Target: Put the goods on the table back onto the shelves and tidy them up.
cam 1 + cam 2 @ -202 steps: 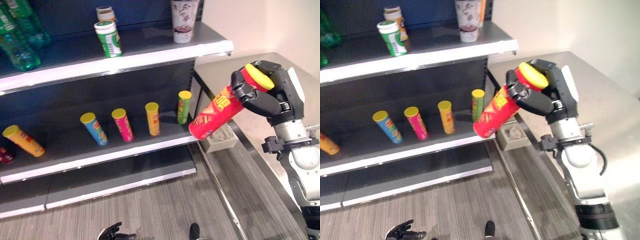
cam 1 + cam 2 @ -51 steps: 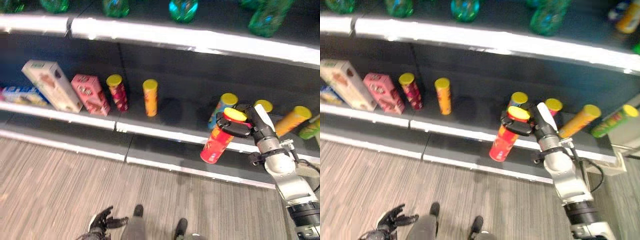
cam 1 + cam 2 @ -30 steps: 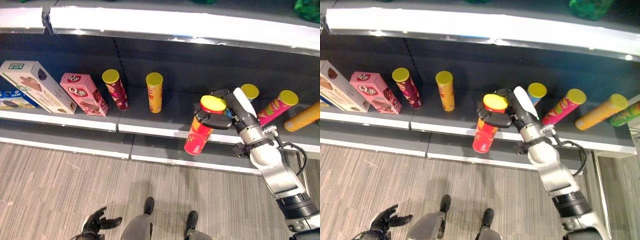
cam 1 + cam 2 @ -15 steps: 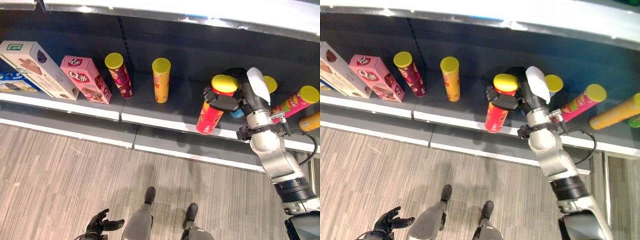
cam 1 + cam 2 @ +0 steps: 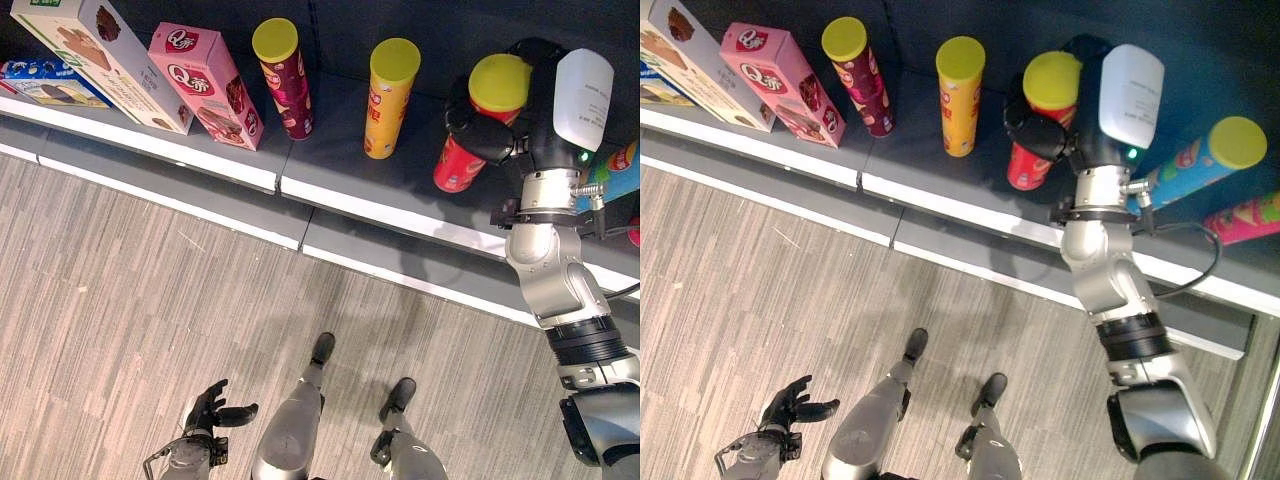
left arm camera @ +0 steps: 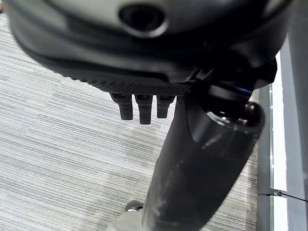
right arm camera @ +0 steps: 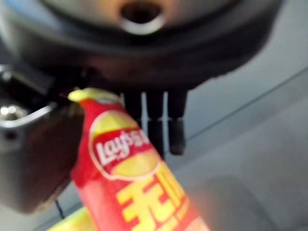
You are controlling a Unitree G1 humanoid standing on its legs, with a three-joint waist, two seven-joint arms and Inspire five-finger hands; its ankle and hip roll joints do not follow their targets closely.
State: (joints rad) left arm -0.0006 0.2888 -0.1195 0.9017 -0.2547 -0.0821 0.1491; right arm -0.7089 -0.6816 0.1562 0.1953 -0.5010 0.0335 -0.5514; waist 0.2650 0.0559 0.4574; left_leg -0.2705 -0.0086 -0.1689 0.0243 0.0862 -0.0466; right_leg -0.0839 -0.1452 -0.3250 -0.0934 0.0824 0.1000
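Note:
A red chip can [image 5: 455, 165] with a yellow lid stands nearly upright over the middle shelf board [image 5: 400, 180], to the right of an orange can [image 5: 390, 95]. My right hand [image 5: 525, 130] is shut on its upper part, fingers curled round just under the lid. I cannot tell whether its base touches the board. In the right wrist view the red can [image 7: 130, 178] runs out from the hand [image 7: 43, 159]. My left hand [image 5: 205, 410] hangs low over the floor with relaxed fingers and holds nothing.
Left of the orange can stand a maroon can [image 5: 283, 75], a pink box [image 5: 205, 85], a tall cream box [image 5: 90, 50] and a blue pack [image 5: 40, 88]. A blue can [image 5: 1195, 160] and a pink can [image 5: 1245, 220] lean just right of my hand. The shelf's white edge [image 5: 380, 215] runs in front.
The camera has drawn closer to the shelf. My right hand has carried the red can from in front of the shelf edge in over the board and set it more upright.

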